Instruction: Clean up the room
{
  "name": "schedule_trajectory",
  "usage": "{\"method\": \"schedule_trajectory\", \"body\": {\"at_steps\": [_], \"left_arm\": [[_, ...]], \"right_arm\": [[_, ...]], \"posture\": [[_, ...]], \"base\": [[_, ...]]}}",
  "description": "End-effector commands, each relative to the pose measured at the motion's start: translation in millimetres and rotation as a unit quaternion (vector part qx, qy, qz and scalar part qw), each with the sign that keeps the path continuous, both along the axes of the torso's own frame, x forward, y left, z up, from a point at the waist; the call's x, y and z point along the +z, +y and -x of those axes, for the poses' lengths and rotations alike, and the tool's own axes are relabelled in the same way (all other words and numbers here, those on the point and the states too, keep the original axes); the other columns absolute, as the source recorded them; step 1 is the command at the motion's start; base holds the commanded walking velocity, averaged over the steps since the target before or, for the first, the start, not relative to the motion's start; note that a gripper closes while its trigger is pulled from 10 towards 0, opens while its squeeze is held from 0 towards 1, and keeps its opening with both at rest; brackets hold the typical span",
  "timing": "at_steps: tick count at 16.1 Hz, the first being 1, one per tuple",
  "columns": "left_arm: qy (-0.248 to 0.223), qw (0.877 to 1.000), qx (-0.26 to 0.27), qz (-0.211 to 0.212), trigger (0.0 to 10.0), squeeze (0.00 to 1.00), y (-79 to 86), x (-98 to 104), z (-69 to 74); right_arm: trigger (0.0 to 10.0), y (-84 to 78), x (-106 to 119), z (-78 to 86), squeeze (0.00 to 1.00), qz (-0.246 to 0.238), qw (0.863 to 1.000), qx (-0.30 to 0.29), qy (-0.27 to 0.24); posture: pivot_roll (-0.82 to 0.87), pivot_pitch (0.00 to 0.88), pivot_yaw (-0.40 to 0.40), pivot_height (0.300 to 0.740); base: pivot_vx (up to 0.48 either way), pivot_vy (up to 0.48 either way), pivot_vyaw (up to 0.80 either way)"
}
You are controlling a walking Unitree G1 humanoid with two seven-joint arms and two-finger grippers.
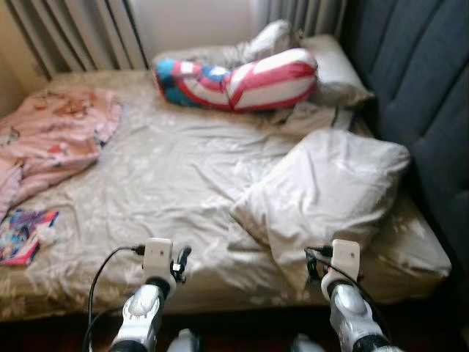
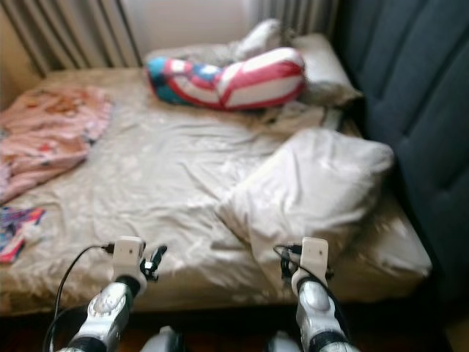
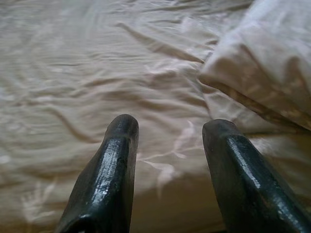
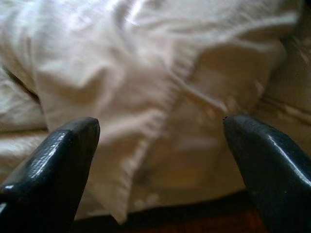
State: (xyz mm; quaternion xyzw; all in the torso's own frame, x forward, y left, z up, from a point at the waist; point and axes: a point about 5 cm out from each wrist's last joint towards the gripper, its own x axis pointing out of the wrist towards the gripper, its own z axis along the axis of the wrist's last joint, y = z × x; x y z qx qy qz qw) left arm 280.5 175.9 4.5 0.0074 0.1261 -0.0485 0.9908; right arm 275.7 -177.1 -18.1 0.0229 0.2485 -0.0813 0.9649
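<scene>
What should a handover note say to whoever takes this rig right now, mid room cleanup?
Left gripper: open, nothing held, over the beige sheet at the bed's near edge.
Right gripper: open, nothing held, facing the big pillow.
Red, white and blue cushion lies near the far pillow; pink blanket is crumpled on the robot's left.
Done: nothing evident. Left: bed still untidy.

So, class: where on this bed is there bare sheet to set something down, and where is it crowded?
Free: the sheet between the pink blanket and the white pillow. Crowded: the head end, around the striped cushion.
</scene>
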Motion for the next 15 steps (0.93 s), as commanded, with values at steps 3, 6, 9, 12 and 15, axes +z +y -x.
{"method": "schedule_trajectory", "body": {"at_steps": [3,6,9,12,15], "left_arm": [[0.004,1.000,0.001,0.003,10.0,0.00,1.3,0.4,-1.1],[0.007,1.000,0.001,0.004,10.0,0.00,2.2,-0.3,-0.8],[0.009,1.000,-0.001,0.007,10.0,0.00,1.3,-0.9,-0.6],[0.013,1.000,-0.003,0.006,10.0,0.00,1.3,-2.4,0.5],[0.013,1.000,-0.002,0.012,10.0,0.00,1.0,-2.0,-0.2]], "right_arm": [[10.0,1.3,-1.5,1.5,0.00,-0.001,1.000,0.001,0.004],[10.0,3.2,-3.0,2.7,0.00,-0.003,1.000,0.007,0.008],[10.0,5.7,-2.0,1.6,0.00,-0.001,1.000,0.022,0.003],[10.0,6.8,-1.8,1.5,0.00,-0.002,1.000,0.023,0.001],[10.0,8.0,-1.7,1.2,0.00,-0.003,1.000,0.031,0.000]], "posture": [[-0.07,0.072,0.032,0.656],[-0.07,0.074,0.030,0.656],[-0.07,0.073,0.029,0.656],[-0.07,0.073,0.029,0.656],[-0.07,0.072,0.026,0.656]], "base": [[0.106,0.000,0.00],[0.381,0.000,0.00],[0.406,0.000,0.00],[0.391,0.000,0.00],[0.000,0.000,0.00]]}}
